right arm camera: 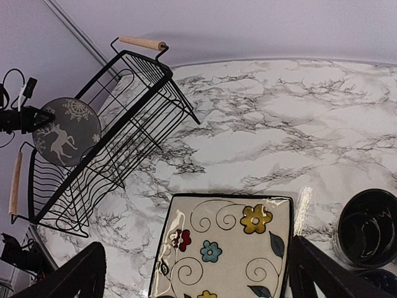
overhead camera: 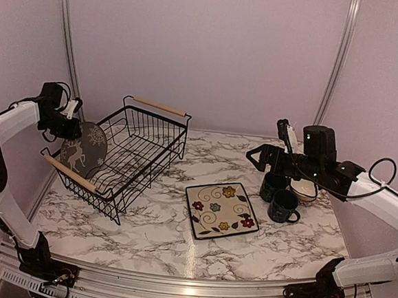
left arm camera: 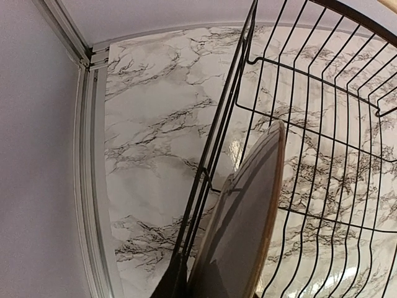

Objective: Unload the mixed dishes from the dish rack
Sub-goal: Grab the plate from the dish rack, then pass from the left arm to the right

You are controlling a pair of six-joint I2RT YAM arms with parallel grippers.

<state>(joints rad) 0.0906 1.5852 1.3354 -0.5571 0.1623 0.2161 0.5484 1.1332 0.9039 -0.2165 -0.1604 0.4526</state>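
Note:
The black wire dish rack (overhead camera: 162,161) stands at the left, tilted. My left gripper (overhead camera: 68,128) is shut on the upper left rim of the round grey deer plate (overhead camera: 83,151), held upright at the rack's near left end. In the left wrist view the plate (left arm camera: 248,230) stands edge-on beside the rack wires (left arm camera: 226,118). The square flowered plate (overhead camera: 222,209) lies on the table. Two dark mugs (overhead camera: 274,185) (overhead camera: 283,206) and a small bowl (overhead camera: 305,190) stand at the right. My right gripper (overhead camera: 257,157) is open and empty, above the square plate (right arm camera: 223,248).
The rack has two wooden handles, far (overhead camera: 159,106) and near (overhead camera: 73,173). A mug (right arm camera: 369,226) shows right of my right fingers (right arm camera: 322,273). Walls close in on the left, back and right. Marble table (overhead camera: 144,238) shows in front.

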